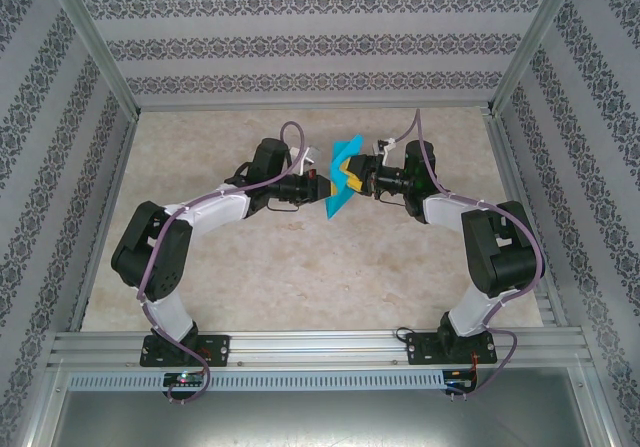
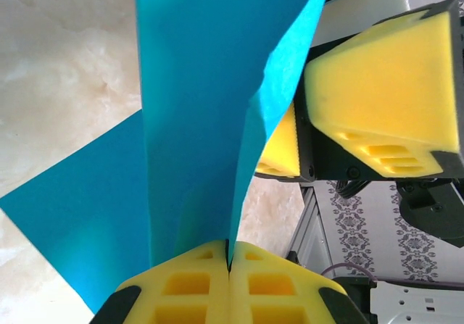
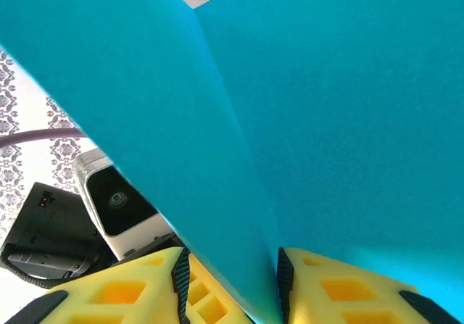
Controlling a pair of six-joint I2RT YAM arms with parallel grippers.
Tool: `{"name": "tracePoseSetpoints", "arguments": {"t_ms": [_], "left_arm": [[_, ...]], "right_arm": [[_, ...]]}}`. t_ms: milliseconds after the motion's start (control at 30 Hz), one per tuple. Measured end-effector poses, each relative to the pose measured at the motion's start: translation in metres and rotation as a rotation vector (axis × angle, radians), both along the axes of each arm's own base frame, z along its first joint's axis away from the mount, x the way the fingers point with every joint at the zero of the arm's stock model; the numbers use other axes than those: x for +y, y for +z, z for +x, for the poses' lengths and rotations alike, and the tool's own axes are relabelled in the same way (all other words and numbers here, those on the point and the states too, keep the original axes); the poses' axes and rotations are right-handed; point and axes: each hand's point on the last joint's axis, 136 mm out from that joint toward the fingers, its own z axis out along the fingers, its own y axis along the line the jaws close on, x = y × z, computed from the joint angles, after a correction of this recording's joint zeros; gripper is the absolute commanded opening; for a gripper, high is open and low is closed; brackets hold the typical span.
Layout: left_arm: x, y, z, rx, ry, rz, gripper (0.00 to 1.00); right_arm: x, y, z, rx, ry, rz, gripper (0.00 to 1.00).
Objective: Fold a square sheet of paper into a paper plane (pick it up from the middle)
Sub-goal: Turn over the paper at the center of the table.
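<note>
So far I see square sheet of paper (image 2: 188, 85) lifted, bent once (no plane yet); left gripper (image 2: 229, 270) pinches it, right gripper (image 3: 230, 284) apart around it.

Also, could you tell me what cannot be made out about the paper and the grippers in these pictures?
Right wrist view: the blue paper covers the gap inside the right gripper, so its grip is unclear.
Left wrist view: the upper edge cuts off the paper's top above the shut left gripper.
Top view: creases too small to read.
</note>
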Motion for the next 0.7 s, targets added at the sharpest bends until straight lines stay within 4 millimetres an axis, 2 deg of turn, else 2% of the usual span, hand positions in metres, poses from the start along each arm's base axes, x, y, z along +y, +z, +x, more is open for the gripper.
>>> {"name": "tracePoseSetpoints", "arguments": {"t_ms": [367,700], "left_arm": [[0.0063,0.0016,0.0067,0.021,0.041,-0.04,0.1],[0.0057,0.0079,0.0065,0.038,0.039,-0.078,0.13]], "right_arm": [[0.0007,0.0009,-0.0022,-0.003,0.013,0.002,0.37],[0.0073,-0.0008,-0.0089,-0.001,0.039,-0.015,0.29]]}}
